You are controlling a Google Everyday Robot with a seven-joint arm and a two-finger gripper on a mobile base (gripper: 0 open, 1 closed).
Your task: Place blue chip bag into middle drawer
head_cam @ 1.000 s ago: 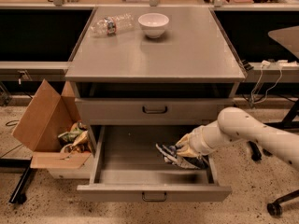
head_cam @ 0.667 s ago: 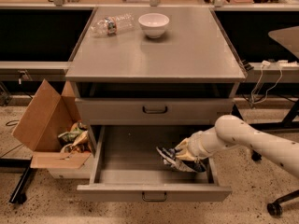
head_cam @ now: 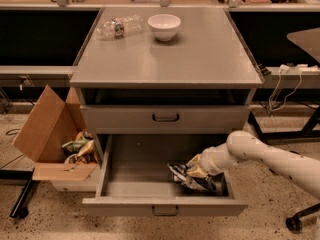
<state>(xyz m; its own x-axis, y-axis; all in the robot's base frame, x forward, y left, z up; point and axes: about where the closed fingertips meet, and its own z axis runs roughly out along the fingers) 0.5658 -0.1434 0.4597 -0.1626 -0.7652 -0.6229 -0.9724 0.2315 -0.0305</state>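
One crumpled foil blue chip bag [head_cam: 197, 181] sits in the grey metal middle drawer [head_cam: 142, 159], hand [head_cam: 191, 169] upon it, grip unclear.

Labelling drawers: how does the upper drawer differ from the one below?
The upper drawer is shut; the middle drawer is pulled out. The upper drawer's inside is hidden; the middle drawer has the blue chip bag inside, with the tool at it. Both are grey with dark loop handles.
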